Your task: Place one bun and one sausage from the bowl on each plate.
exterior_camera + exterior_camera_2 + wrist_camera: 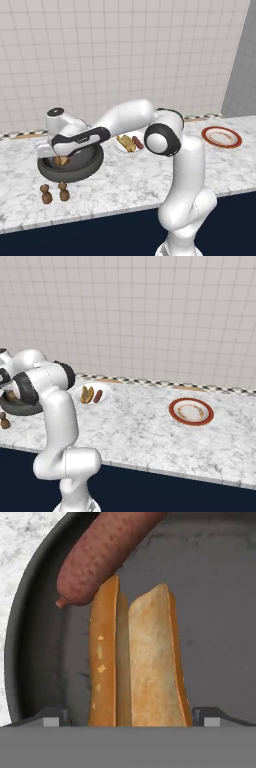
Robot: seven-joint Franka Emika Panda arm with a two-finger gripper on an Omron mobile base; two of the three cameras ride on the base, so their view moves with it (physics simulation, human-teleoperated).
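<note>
The dark bowl (92, 162) (30, 637) sits at the counter's left, partly hidden by the arm in the right base view (20, 407). My gripper (61, 158) (131, 717) is lowered into it, open, with one fingertip on each side of a split bun (135, 662) (62, 160). The right fingertip is at the bun's edge and a small gap shows at the left one. A sausage (100, 557) lies just beyond the bun. The white plate (116, 143) (106, 399) holds a bun (127, 143) and a sausage (138, 142). The red-rimmed plate (237, 137) (172, 411) holds nothing.
Two small brown shakers (46, 194) (64, 191) stand in front of the bowl near the counter's front edge. A tiled wall (125, 50) runs behind the counter. Bare marble (140, 426) lies between the two plates.
</note>
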